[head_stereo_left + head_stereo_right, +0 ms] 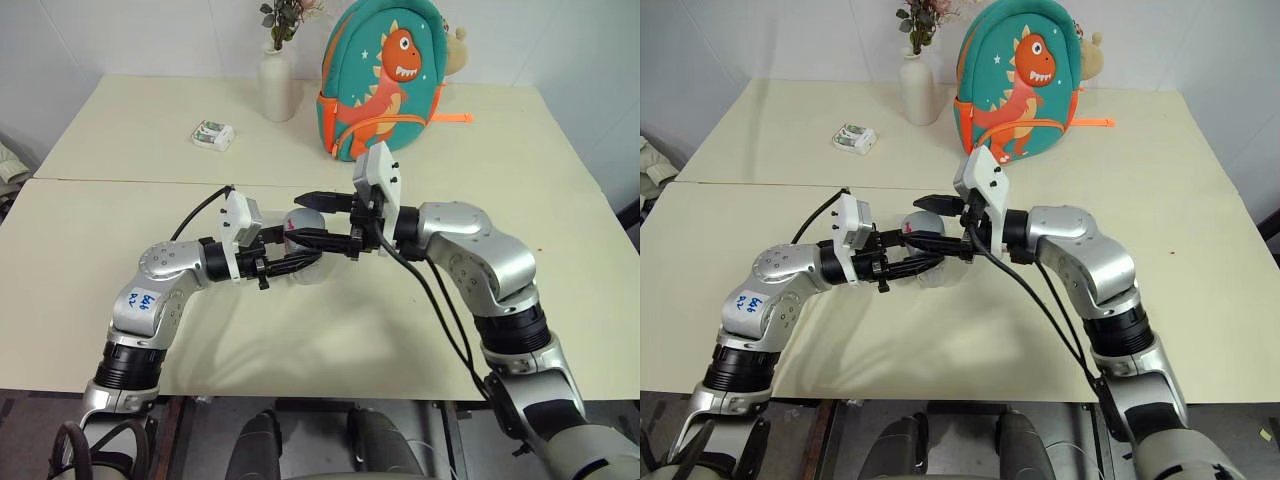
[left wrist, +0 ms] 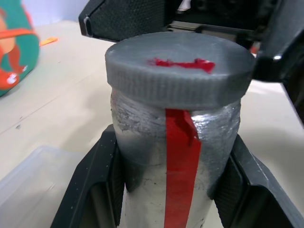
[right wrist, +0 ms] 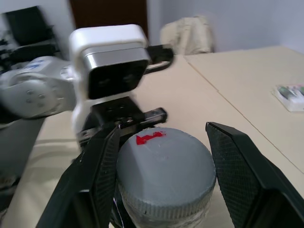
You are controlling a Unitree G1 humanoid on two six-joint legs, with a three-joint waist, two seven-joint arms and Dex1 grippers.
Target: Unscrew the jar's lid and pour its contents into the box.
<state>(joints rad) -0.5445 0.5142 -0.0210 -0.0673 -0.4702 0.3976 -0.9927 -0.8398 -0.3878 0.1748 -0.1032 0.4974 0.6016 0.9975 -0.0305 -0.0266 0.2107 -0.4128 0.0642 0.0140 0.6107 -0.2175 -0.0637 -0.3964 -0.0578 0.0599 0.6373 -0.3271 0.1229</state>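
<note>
2 claws [image 1: 287, 262] [image 1: 322, 218] clasp jar [image 2: 166, 161], lid [image 3: 164, 171].

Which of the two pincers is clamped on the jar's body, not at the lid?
The left pincer: its fingers press both sides of the jar below the grey lid. The right pincer straddles the lid instead.

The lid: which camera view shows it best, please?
The left wrist view: the lid faces the camera, with its ribbed edge and red mark clear, still on the jar. The right wrist view also shows its top. In both eye views the hands mostly hide it.
</note>
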